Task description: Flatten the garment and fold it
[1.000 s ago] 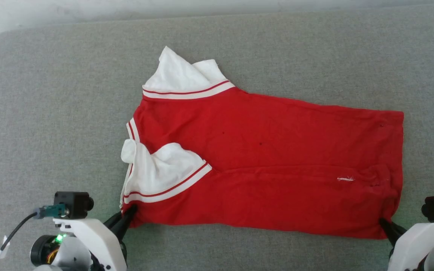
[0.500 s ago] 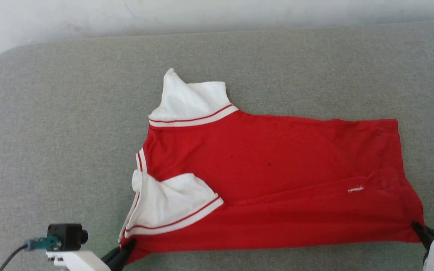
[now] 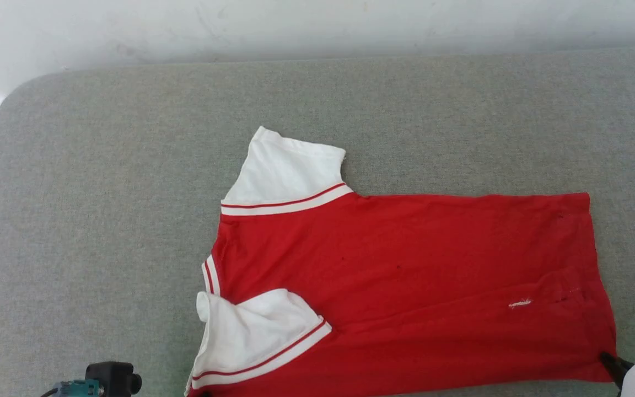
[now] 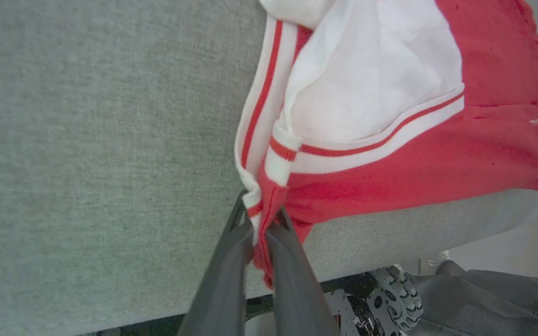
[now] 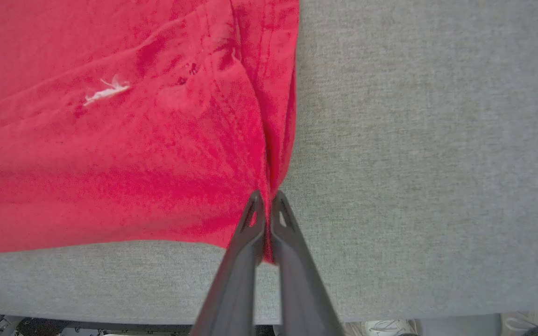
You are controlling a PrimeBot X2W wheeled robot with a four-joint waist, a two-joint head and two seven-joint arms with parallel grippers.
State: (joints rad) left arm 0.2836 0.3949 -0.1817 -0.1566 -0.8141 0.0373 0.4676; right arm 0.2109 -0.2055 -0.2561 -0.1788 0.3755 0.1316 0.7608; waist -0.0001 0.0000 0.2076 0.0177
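The garment is a red shirt with white sleeves and striped trim, spread lengthwise on the grey table. Its far sleeve lies flat. The near sleeve is folded over onto the red body. In the left wrist view my left gripper is shut on the near collar-end corner of the garment, beside the striped trim. My right gripper is shut on the near hem corner of the garment, and its dark fingertips show at the lower right of the head view.
The padded table's near edge runs just under both pinched corners. A white wall stands behind the far edge. The left arm's wrist camera pokes in at the bottom. A pale shoe is on the floor below.
The head camera has tilted up, shifting the picture down. Both grippers have kept their hold and drawn the garment toward me. The far sleeve has gone from crumpled to flat.
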